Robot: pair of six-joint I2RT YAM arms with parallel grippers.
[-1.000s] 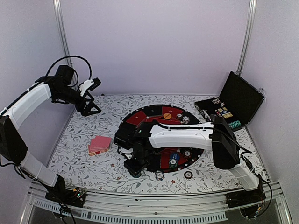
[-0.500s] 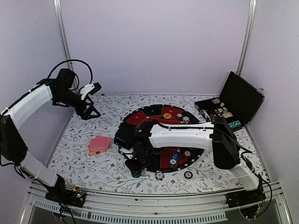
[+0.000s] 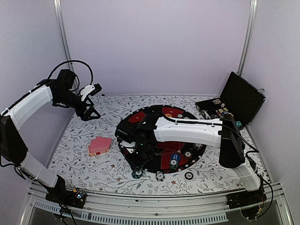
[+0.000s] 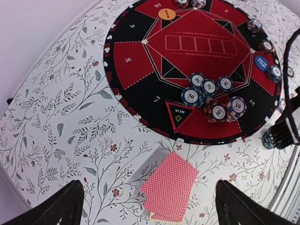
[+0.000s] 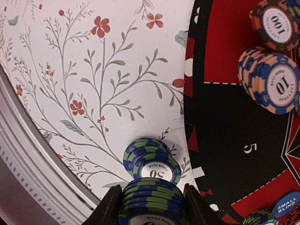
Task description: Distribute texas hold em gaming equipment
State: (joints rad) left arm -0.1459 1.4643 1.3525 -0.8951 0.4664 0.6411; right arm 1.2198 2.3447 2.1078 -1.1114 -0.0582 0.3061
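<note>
The right hand (image 5: 151, 213) is pinching a stack of green chips (image 5: 150, 199) between its two fingers (image 5: 110, 208), low over the table (image 3: 84, 159), just outside the near edge of the round mat (image 3: 174, 111). A second green stack (image 5: 152, 164) with the number 50 on top stands on the flowered cloth directly in front of it, and I cannot tell if the two stacks touch. The left hand (image 4: 152, 211) is spread wide and holds nothing; it hangs high over the far left side of the table, well apart from everything. I judge the task to be somewhere in the middle. Several chip piles (image 4: 211, 91) are already standing on the mat near the seats marked 5 and 7, more chips lie along its right rim, and two single chips (image 3: 160, 176) lie on the cloth beside the near rim. The orange disc (image 4: 167, 14) and the blue disc (image 5: 286, 206) are also placed on the mat. What is left seems to be a lot. The cards (image 4: 168, 192) are all in one loose pile, face down, on the table to the left of the mat. The five card boxes in the centre of the mat are empty. The open case (image 3: 239, 101) at the far right has chips in its tray. The seats on the left side of the mat look bare.
</note>
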